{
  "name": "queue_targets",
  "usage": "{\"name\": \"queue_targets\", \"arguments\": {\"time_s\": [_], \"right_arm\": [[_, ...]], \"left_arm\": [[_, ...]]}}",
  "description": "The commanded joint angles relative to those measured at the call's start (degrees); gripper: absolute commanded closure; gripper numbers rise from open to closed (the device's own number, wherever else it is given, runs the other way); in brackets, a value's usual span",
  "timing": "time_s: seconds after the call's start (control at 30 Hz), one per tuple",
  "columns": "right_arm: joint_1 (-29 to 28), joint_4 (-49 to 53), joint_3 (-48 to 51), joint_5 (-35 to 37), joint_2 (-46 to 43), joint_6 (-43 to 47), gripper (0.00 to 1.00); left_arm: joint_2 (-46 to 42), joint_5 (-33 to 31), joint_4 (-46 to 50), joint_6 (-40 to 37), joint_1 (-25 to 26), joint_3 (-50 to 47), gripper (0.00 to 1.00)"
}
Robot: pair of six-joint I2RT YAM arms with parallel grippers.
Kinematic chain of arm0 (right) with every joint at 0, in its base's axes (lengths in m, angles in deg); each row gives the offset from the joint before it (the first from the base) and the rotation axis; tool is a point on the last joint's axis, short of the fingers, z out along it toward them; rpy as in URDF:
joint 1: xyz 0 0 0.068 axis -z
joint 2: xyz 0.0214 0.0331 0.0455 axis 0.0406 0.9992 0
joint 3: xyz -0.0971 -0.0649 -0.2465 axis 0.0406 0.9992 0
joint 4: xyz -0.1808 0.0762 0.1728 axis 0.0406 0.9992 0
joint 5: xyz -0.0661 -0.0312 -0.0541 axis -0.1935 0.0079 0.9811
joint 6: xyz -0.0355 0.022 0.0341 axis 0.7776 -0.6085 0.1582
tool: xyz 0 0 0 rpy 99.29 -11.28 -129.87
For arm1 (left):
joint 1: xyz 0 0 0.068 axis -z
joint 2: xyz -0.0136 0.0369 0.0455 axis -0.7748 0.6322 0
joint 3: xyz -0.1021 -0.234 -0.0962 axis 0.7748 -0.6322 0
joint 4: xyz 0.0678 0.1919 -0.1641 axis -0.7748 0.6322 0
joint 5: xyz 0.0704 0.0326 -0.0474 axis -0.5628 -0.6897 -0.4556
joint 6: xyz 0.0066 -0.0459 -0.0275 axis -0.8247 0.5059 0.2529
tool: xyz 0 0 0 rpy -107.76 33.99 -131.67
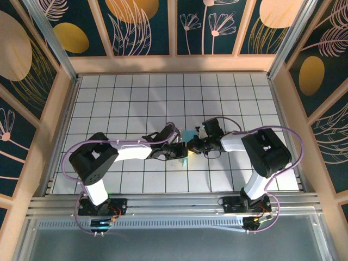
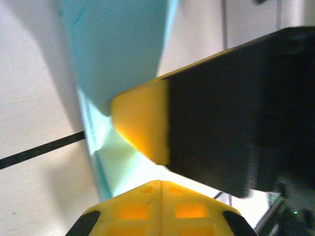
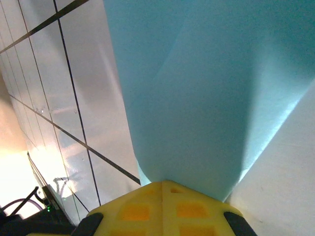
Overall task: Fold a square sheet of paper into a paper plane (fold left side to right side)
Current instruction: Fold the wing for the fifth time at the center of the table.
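Observation:
The paper is folded into a narrow light teal strip and hangs between both grippers over the middle of the white tiled table. Its layered flaps rise straight out of my right gripper, whose yellow fingertips are shut on its edge. My left gripper is shut too, and the paper runs down into its left fingertip. The right gripper's yellow fingertip sits close in front of it. From above, the left gripper and the right gripper nearly touch tip to tip.
The white tiled table stretches free to the back and to both sides of the arms. Wooden walls with dark floral panels close it in. An aluminium rail carrying the arm bases runs along the near edge.

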Motion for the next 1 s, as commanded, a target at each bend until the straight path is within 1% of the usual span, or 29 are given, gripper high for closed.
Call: {"name": "queue_targets", "arguments": {"time_s": [0.0, 0.17, 0.27, 0.73, 0.97], "right_arm": [[0.3, 6.6, 0.6, 4.3, 3.2, 2.0, 1.0], [0.3, 6.9, 0.5, 4.5, 3.4, 2.3, 1.0], [0.3, 7.1, 0.4, 4.6, 3.5, 2.4, 1.0], [0.2, 8.1, -0.2, 5.4, 4.4, 3.1, 1.0], [0.2, 8.9, -0.4, 6.1, 4.4, 3.5, 1.0]], "left_arm": [[-1.8, 1.0, 2.3, 0.9, -0.5, 0.3, 0.93], [0.3, 5.6, -1.6, 2.8, -0.6, -1.6, 0.98], [1.6, 6.6, -2.1, 3.0, -0.6, -1.5, 0.99], [4.0, 8.2, -3.6, 3.2, -0.6, -3.1, 1.0], [3.9, 7.6, -3.4, 3.2, -0.6, -4.2, 1.0]]}}
